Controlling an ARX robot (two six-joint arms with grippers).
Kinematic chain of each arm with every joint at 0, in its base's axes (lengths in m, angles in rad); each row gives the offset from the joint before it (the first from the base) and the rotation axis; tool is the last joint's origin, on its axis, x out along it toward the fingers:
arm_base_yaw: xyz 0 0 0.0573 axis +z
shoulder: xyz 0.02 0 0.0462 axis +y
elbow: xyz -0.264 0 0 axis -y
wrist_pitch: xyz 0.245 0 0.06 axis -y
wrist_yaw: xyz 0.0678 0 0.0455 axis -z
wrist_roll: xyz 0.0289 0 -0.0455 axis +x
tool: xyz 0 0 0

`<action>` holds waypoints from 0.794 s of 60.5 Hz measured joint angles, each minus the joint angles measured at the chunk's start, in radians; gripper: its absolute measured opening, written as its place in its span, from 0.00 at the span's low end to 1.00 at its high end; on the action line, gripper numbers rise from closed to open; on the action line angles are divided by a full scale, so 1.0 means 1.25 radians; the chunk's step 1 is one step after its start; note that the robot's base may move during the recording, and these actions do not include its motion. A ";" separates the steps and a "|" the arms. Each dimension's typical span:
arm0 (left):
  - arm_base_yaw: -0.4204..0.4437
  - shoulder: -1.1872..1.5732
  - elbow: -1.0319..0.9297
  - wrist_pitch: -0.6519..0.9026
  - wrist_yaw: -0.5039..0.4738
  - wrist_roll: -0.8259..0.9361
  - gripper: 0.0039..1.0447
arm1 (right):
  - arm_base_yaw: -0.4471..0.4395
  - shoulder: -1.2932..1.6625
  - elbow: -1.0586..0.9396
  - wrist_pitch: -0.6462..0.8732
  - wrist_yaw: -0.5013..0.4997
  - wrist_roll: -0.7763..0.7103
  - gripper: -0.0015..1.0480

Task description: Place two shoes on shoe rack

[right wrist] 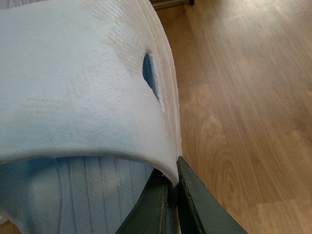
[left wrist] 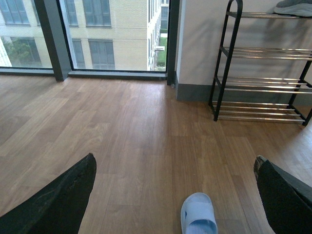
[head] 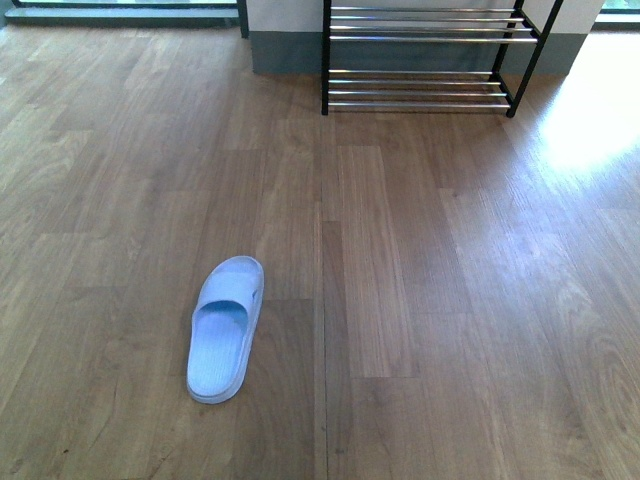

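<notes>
Filling most of the right wrist view, a pale blue slide sandal [right wrist: 73, 87] hangs off the wooden floor [head: 450, 300] with the right gripper [right wrist: 174, 178] pinched tight on the edge of its strap, the strap's rim caught between the two dark fingers. Its partner, the second slide [head: 226, 328], lies flat on the floor to the left, toe pointing towards the shoe rack [head: 430, 38], which stands well apart from it against the far wall. The left gripper [left wrist: 174, 161] hangs above the floor with its fingers spread wide and nothing between them, the second slide just ahead of it. A grey item [left wrist: 295, 7] sits on the rack's top tier, too cropped to identify. My reading is that the first shoe is in transit and the second awaits pickup. Next, the held slide needs carrying forward to a tier, setting sole-down across the bars, then releasing.
</notes>
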 joint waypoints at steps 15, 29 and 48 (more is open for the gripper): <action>0.000 0.000 0.000 0.000 0.000 0.000 0.91 | 0.000 0.000 0.000 0.000 0.000 0.000 0.02; -0.049 0.072 0.043 -0.116 -0.149 -0.054 0.91 | 0.000 0.000 0.000 0.000 0.000 0.000 0.02; -0.014 0.937 0.111 0.443 -0.170 0.017 0.91 | 0.000 0.000 0.000 0.000 0.000 0.000 0.02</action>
